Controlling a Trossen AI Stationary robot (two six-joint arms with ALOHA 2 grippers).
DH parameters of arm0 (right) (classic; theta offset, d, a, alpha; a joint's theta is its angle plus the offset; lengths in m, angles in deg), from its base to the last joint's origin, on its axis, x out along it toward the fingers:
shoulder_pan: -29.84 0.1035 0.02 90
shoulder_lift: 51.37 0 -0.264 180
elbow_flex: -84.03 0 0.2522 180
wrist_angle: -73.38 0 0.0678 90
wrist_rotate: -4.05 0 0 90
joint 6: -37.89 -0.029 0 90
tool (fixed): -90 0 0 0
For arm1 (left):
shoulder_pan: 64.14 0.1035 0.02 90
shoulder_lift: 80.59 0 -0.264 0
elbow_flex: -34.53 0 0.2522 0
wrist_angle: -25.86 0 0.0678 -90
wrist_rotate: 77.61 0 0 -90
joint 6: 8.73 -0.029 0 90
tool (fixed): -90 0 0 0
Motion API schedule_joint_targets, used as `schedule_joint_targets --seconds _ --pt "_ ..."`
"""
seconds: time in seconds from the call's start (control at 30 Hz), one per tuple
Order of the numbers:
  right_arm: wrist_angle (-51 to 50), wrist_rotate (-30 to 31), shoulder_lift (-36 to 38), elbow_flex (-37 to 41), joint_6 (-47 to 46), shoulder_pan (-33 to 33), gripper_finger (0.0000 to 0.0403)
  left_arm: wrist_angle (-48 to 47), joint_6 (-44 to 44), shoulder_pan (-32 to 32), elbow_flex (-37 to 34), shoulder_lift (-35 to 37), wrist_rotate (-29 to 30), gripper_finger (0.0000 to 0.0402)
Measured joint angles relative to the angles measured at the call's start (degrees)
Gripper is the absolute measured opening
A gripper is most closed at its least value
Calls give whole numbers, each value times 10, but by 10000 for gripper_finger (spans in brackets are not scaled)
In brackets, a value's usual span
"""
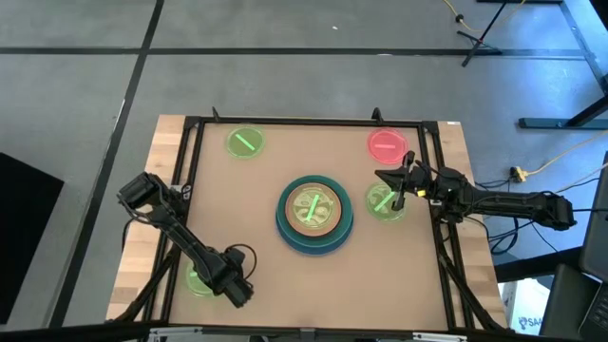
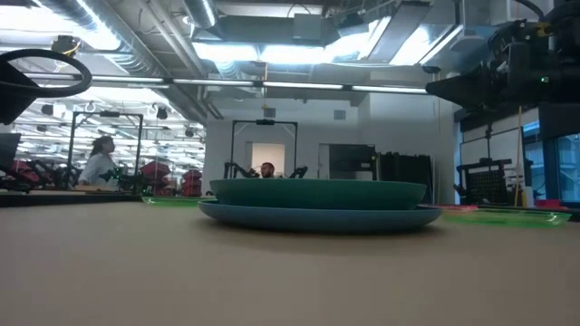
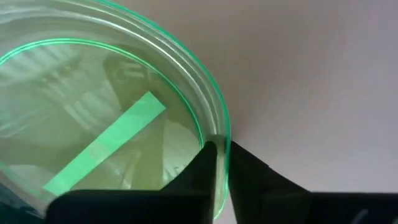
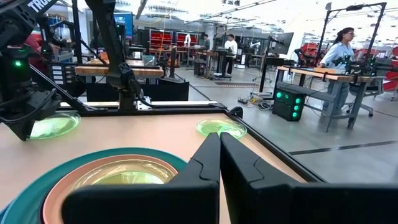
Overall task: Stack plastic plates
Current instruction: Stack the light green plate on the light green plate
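Observation:
In the middle of the table stands a stack of plates (image 1: 313, 215): blue at the bottom, then teal, a peach rim and a translucent green one on top. Single small plates lie flat on the mat: a green one (image 1: 245, 142) far left, a pink-red one (image 1: 387, 144) far right, and a green one (image 1: 383, 203) beside the stack. My right gripper (image 1: 397, 190) hovers shut over that last plate, empty in the right wrist view (image 4: 219, 140). My left gripper (image 1: 218, 282) is at the near left edge, shut on another green plate (image 1: 198, 280). My left gripper holds the small translucent green plate by its raised rim (image 3: 219, 134), pinched with one finger inside the rim and one outside. The plate spreads away from the fingers, roughly level. I cannot tell whether it is lifted clear.
A black frame rail (image 1: 190, 171) runs round the mat, with wooden table border outside it. The left arm's plate is just inside that rail. Open mat lies near the stack's near side. Beyond the table are workbenches and people (image 4: 339, 46).

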Motion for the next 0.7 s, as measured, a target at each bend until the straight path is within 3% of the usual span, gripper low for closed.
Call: schedule_joint_targets --seconds 0.23,0.7 --pt "0 0 0 0 0 0 3 -4 -53 6 13 -2 28 6" --pt "0 0 0 0 0 0 3 -152 -241 39 177 -3 235 2"
